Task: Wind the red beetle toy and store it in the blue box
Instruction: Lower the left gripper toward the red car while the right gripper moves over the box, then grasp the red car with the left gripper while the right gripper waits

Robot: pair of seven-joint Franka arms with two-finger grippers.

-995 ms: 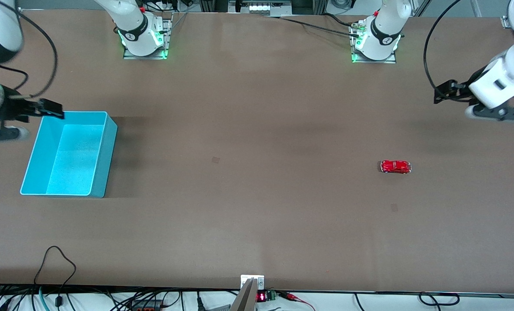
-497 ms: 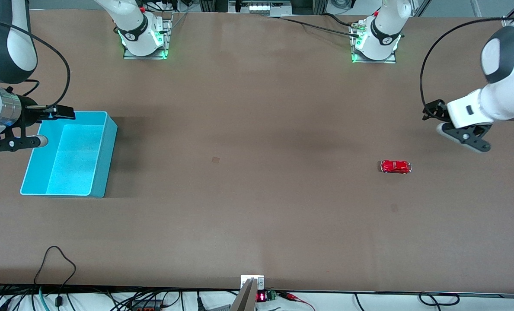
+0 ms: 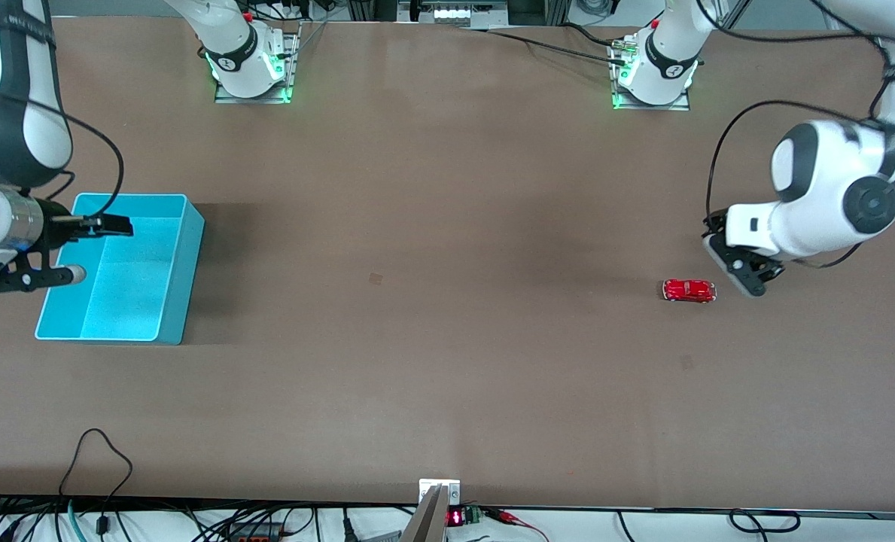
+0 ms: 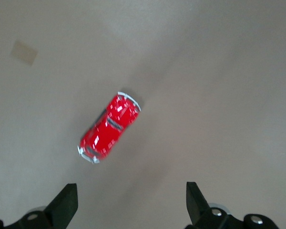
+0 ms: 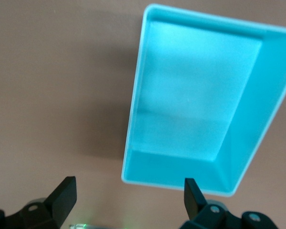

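Observation:
The red beetle toy [image 3: 689,290] stands on the brown table toward the left arm's end. In the left wrist view it [image 4: 109,128] lies just ahead of the jaws. My left gripper [image 3: 736,265] is open and empty, well above the table near the toy; its jaws [image 4: 131,200] stand wide apart. The blue box [image 3: 185,278] stands empty at the right arm's end. My right gripper [image 3: 92,248] is open and empty over the box's outer rim. The right wrist view shows the box [image 5: 250,124] ahead of the open gripper [image 5: 128,198].
Both arm bases [image 3: 250,68] [image 3: 654,71] stand at the table's edge farthest from the front camera. Cables [image 3: 97,452] lie at the nearest edge. A small dark patch [image 3: 375,278] marks the table's middle.
My left gripper has swung in and come down nearer the toy. My right gripper has moved over the box's rim. Toy and box have not moved.

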